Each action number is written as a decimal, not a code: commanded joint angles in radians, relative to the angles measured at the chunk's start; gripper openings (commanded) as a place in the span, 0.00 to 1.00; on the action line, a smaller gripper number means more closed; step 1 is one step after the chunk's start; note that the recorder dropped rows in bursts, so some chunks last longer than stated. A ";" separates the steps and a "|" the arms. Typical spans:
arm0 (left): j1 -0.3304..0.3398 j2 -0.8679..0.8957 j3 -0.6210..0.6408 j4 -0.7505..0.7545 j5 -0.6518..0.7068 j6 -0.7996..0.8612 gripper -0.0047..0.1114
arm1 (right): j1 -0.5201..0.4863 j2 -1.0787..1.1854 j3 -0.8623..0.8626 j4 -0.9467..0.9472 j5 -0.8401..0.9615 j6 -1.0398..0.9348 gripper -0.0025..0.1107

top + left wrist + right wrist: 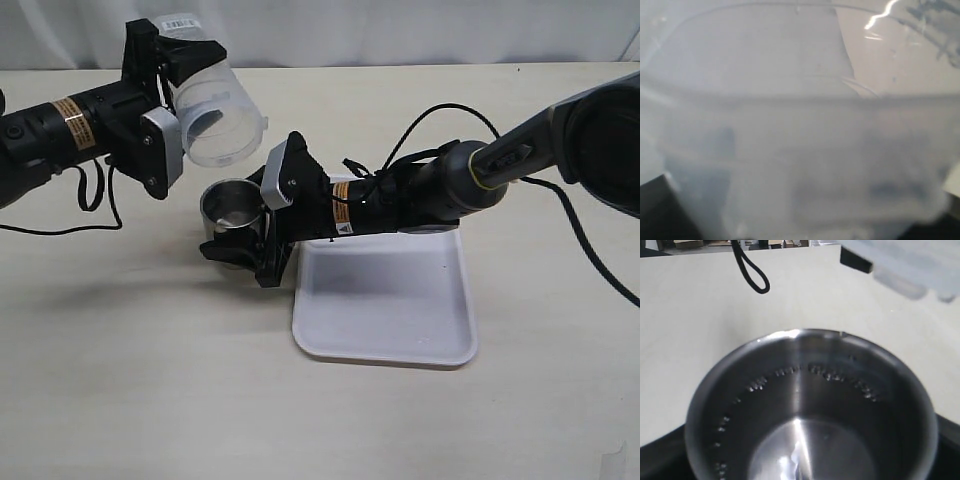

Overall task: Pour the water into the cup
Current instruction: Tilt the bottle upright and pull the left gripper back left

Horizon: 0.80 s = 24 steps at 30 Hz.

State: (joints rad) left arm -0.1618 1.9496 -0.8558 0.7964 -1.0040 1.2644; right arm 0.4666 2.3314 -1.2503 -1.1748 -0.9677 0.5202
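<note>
Above the cup (232, 205), my left pincer (185, 95) grips the tipped container (215, 105); my right pincer (252, 218) clasps the cup. Pouring, I judge: next, turn the container back upright and carry it away.

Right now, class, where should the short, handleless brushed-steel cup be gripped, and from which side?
Grip the cup across its outer wall, coming level from the white tray side, as the right gripper does: it stands upright, handleless, and the tilted clear plastic container fills the space above.
</note>
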 commanded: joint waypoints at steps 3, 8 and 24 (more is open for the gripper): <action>-0.001 -0.013 -0.008 -0.173 -0.036 -0.231 0.04 | 0.001 -0.007 -0.006 0.019 -0.028 -0.005 0.06; -0.001 -0.013 -0.010 -0.385 -0.091 -0.536 0.04 | 0.001 -0.007 -0.006 0.038 -0.028 -0.005 0.06; 0.146 -0.001 -0.218 -0.437 0.270 -1.451 0.04 | -0.001 -0.007 -0.006 0.038 -0.028 -0.005 0.06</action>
State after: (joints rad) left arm -0.0508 1.9472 -1.0651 0.3095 -0.7241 -0.0147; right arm 0.4666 2.3314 -1.2503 -1.1554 -0.9677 0.5180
